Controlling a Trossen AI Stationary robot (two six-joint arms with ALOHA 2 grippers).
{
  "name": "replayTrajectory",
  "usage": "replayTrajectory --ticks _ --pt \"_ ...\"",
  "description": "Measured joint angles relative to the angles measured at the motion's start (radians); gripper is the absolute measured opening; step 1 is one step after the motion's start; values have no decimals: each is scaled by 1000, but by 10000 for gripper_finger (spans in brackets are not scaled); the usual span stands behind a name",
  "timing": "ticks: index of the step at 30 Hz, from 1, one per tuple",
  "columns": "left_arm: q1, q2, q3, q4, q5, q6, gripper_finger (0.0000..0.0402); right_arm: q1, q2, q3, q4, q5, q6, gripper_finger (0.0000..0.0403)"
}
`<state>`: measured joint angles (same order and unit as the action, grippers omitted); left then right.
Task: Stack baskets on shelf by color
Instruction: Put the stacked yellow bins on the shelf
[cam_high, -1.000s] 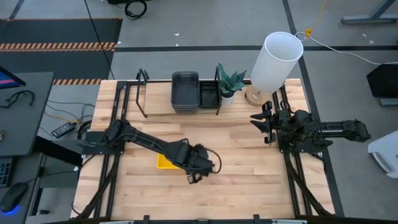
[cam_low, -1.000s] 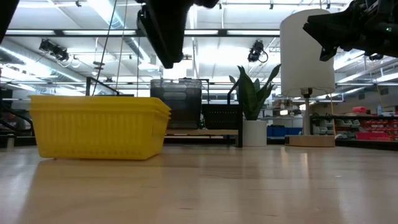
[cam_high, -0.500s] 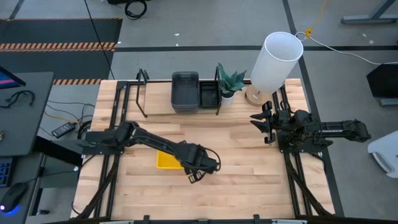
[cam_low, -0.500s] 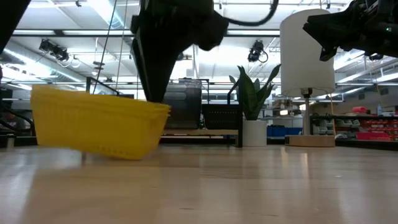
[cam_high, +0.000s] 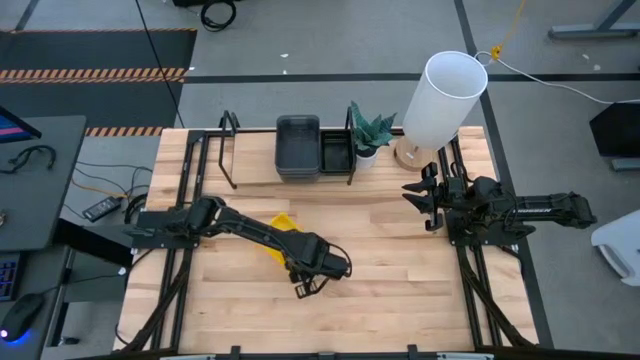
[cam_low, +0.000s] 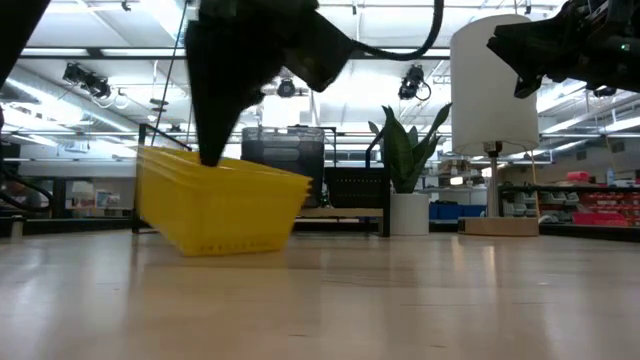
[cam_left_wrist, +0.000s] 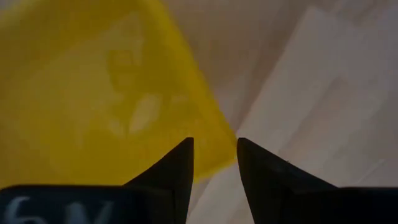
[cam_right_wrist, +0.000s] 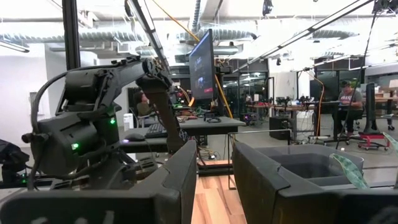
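1. We see the yellow baskets (cam_high: 280, 236) near the middle of the table (cam_high: 400, 290), well in front of the shelf (cam_high: 250, 172), tilted with one side raised off the wood; in the low view the yellow baskets (cam_low: 222, 207) sit at a slant, their near lower corner on the tabletop.
2. The left gripper (cam_high: 302, 284) is at the baskets' front corner. In the left wrist view its two fingers (cam_left_wrist: 175, 171) straddle the yellow rim at that corner, one finger over the inside and one outside over bare wood.
3. We judge the left jaws to be a narrow gap with the yellow wall between them; we cannot tell from the views whether they are pinching it yet.
4. On the shelf at the back stand the grey baskets (cam_high: 297, 146) and, just beside them on the right, the black baskets (cam_high: 336, 154).
5. A plant (cam_high: 368, 133) stands just right of the shelf's end post, and a white cylinder (cam_high: 440, 100) stands further right.
6. The right gripper (cam_high: 421, 200) hangs in the air at the table's right side, well apart from the baskets; its fingers stand a little apart with nothing between them.
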<state>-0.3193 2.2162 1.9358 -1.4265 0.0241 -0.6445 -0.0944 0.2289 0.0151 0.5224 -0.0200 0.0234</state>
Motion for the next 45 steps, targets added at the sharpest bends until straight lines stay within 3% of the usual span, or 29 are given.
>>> replayTrajectory --ticks 5,17,22,32,45 --pt "-24 0 0 -87 -2 11 118 0 0 0 0 0 0 109" --pt "-26 -7 0 -106 -59 48 118 0 0 0 0 0 0 109" --pt "-26 -7 8 -102 -128 51 148 0 0 0 0 0 0 109" --pt "-26 -8 57 -41 -146 74 215 0 0 0 0 0 0 109" --pt "-17 -3 -78 104 -207 126 188 0 0 0 0 0 0 109"
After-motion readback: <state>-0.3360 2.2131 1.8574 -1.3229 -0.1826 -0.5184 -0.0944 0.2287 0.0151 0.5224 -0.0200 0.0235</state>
